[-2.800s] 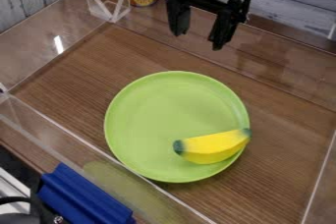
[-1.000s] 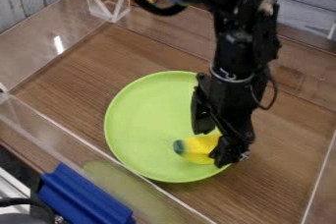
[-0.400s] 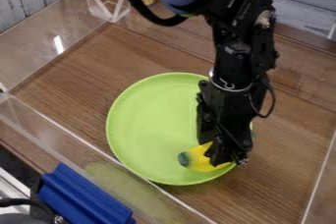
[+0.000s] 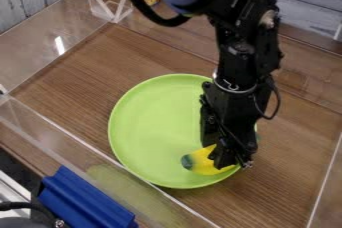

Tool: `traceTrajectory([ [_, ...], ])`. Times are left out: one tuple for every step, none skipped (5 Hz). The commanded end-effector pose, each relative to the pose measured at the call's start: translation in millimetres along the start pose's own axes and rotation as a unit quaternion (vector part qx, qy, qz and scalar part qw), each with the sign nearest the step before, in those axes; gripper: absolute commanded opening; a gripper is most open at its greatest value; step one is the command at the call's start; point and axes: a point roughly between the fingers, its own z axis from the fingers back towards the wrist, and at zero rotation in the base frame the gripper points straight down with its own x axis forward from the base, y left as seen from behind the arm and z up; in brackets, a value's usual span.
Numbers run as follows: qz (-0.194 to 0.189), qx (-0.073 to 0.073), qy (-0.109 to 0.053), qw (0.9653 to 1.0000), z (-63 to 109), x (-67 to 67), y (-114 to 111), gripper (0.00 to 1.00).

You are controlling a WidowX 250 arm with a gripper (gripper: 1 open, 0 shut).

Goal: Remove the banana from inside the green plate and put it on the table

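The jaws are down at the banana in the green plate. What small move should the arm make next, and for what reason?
Probably a short straight lift. The gripper points down with its jaws shut on the banana, which lies low in the green plate near its raised rim. Rising first should clear that rim before carrying the banana sideways to the bare table.
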Motion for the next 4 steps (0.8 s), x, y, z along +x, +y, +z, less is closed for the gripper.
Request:
traceTrajectory([
  [0.008, 0.002, -0.014, 0.9999, 4.2, 4.9, 3.5, 0.00],
  [0.011, 0.002, -0.016, 0.9998, 4.3, 5.9, 4.4, 1.00],
  [0.012, 0.001, -0.017, 0.9998, 5.3, 6.0, 4.6, 0.00],
  [0.013, 0.000, -0.018, 0.9998, 6.6, 6.2, 4.9, 0.00],
])
